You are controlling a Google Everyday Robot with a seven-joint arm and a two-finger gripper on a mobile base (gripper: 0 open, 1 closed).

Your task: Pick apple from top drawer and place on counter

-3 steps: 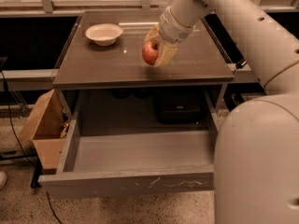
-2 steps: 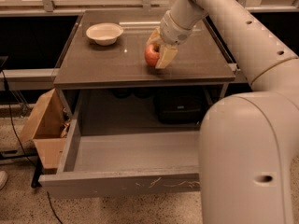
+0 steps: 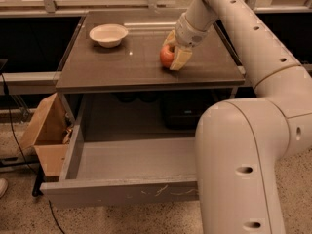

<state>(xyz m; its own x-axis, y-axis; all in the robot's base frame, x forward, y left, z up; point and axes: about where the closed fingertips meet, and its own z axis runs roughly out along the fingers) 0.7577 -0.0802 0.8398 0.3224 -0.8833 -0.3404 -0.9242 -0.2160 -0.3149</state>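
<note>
The red apple with a yellowish patch rests low on the dark glossy counter, right of its middle. My gripper reaches down from the upper right and is opening around the apple, its pale fingers on either side of it. The top drawer stands pulled open below the counter. Its grey inside holds nothing that I can see, and its front panel shows pale scratches.
A white bowl sits at the counter's back left. A brown cardboard box stands on the floor left of the drawer. My arm's large white links fill the right side. A dark box sits under the counter.
The gripper with the apple has moved a little lower toward the counter surface and slightly to the right. The arm's near links have shifted across the right side of the view.
</note>
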